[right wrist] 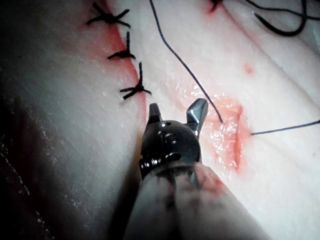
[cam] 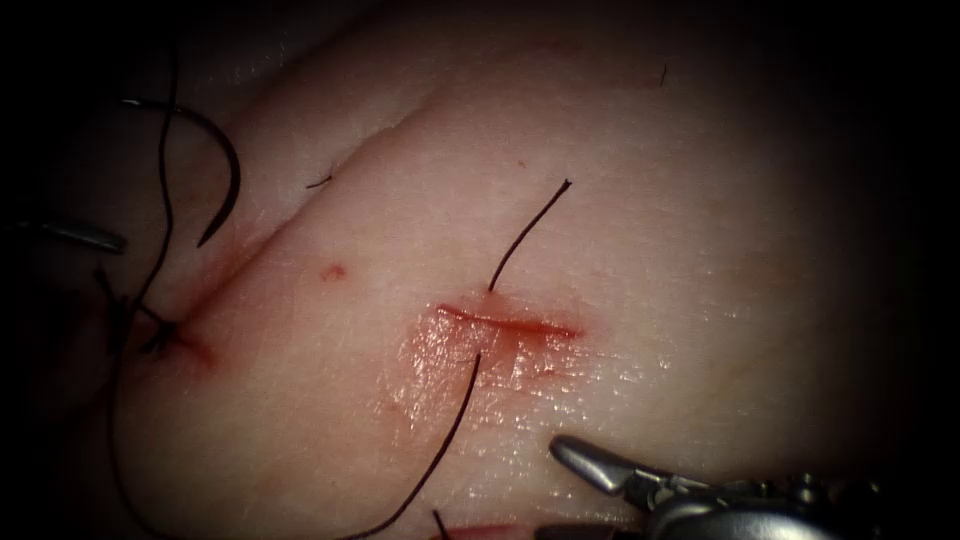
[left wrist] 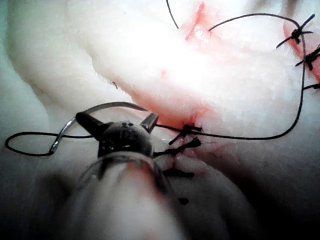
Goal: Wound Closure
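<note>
Right tool point(right wrist: 176, 114): fingers spread apart, nothing between them. Just beside one of these fingers, the thread point(right wrist: 192, 82), running down into the cut point(right wrist: 235, 137) a little ahead of the tips. Beyond the cut, only a short free end of thread point(cam: 530, 225) lying on the tissue point(cam: 700, 250). Close on the other side of the fingers, three old knots point(right wrist: 134, 90).

Left tool point(left wrist: 117, 119): fingers also wide open, gripping nothing. Directly past their tips, the needle point(left wrist: 112, 104), apparently loose on the tissue and not driven in, well to the left of the cut in the endoscope view. Just next to these fingers, more old knots.

Possible trouble, as a judgement only: with so short a free end, any pull on the long strand likely to draw it out through the cut. Easy also to catch the thread by accident with the open right fingers. With the needle unheld, risk of a poor grasp along its curve. So near the knots, danger of pinching a finished stitch.
</note>
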### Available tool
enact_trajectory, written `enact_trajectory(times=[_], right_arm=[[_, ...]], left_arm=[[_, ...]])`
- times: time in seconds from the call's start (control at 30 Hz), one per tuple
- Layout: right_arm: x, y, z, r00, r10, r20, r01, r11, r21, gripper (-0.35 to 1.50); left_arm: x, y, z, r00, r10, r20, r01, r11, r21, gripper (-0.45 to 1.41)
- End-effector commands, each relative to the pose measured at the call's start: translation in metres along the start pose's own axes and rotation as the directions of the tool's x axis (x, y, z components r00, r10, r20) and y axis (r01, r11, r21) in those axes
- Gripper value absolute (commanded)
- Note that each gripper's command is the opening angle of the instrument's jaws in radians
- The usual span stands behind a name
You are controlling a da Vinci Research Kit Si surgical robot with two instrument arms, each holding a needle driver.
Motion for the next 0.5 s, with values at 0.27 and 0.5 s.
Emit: enact_trajectory(times=[0.27, 0.5], right_arm=[[0.0001, -0.0006, 0.0014, 1.000, 0.000, -0.013, 0.000, 1.000, 0.002, 1.45], [0.0003, -0.0007, 0.0013, 1.000, 0.000, -0.017, 0.000, 1.000, 0.004, 1.45]], left_arm=[[0.0012, 0.0008, 0.0021, 0.954, 0.297, -0.031, -0.298, 0.954, -0.024, 0.14], [0.0004, 0.0009, 0.0042, 0.879, 0.475, 0.026, -0.476, 0.879, 0.014, 0.12]])
